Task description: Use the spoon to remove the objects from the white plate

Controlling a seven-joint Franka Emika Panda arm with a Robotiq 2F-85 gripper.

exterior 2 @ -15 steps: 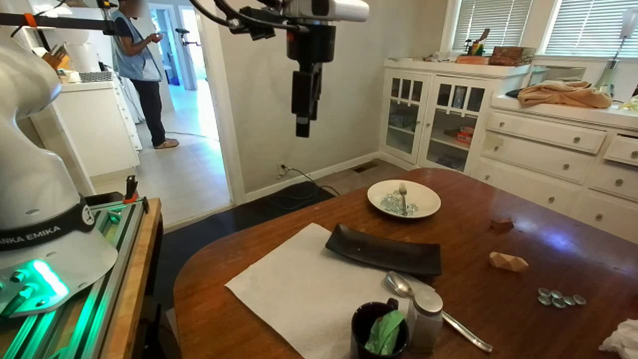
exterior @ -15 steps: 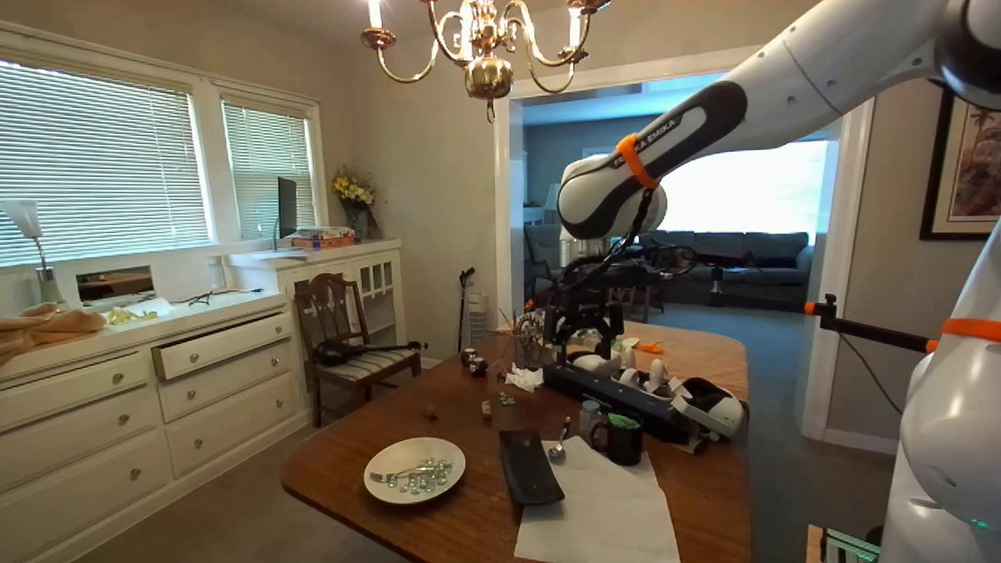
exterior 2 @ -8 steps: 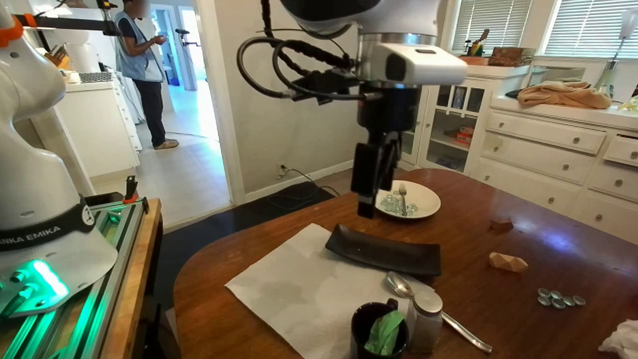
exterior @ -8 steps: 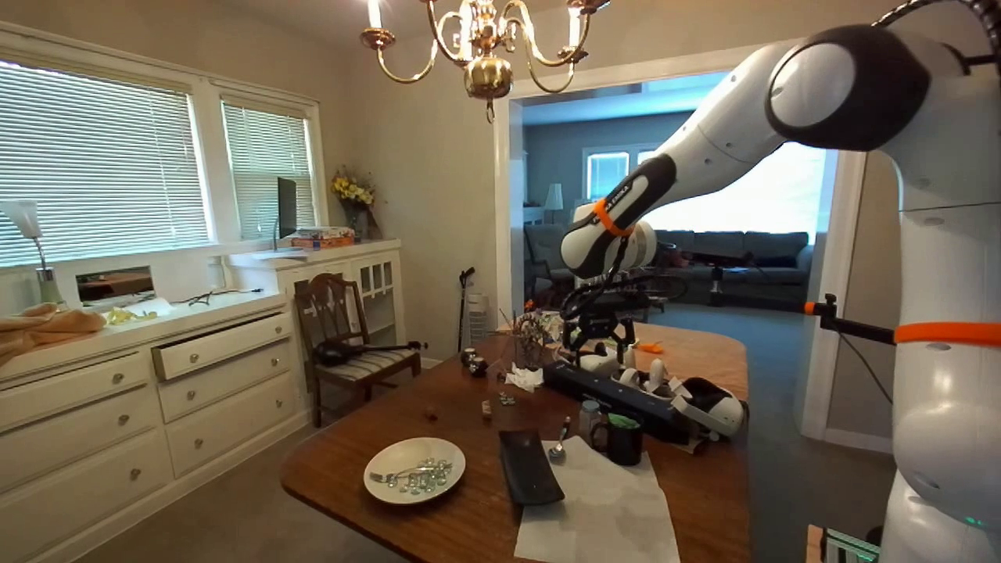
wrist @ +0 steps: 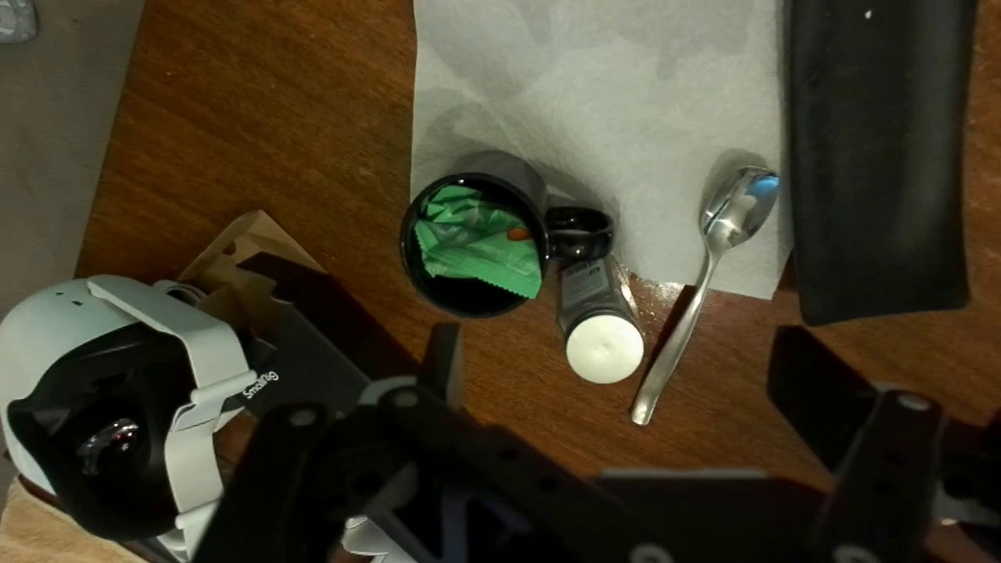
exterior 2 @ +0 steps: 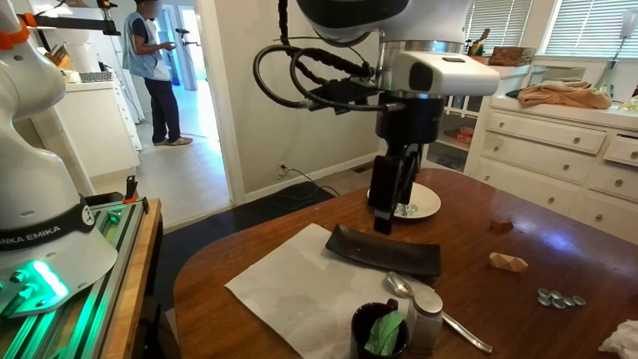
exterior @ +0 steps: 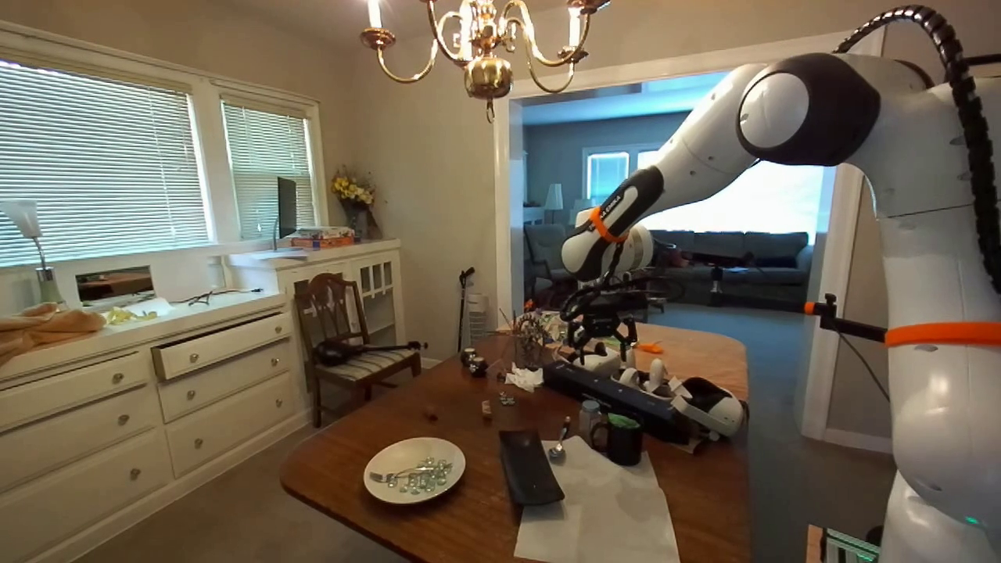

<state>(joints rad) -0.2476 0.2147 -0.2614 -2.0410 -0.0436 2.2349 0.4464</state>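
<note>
One super shiny spoon [wrist: 697, 293] is lying right of centre in the wrist view, bowl on white paper [wrist: 594, 94]; glassy greenish bits [exterior: 435, 471] are sitting on the white plate [exterior: 396, 452], lower left in an exterior view. Gripper [wrist: 618, 356] is hanging, jaws way apart.

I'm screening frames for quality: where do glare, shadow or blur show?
Wrist view: the spoon glints bluish and shadows the white paper. In an exterior view, glare marks the wooden table and a person's face is blurred; in an exterior view, the far window is washed out.
</note>
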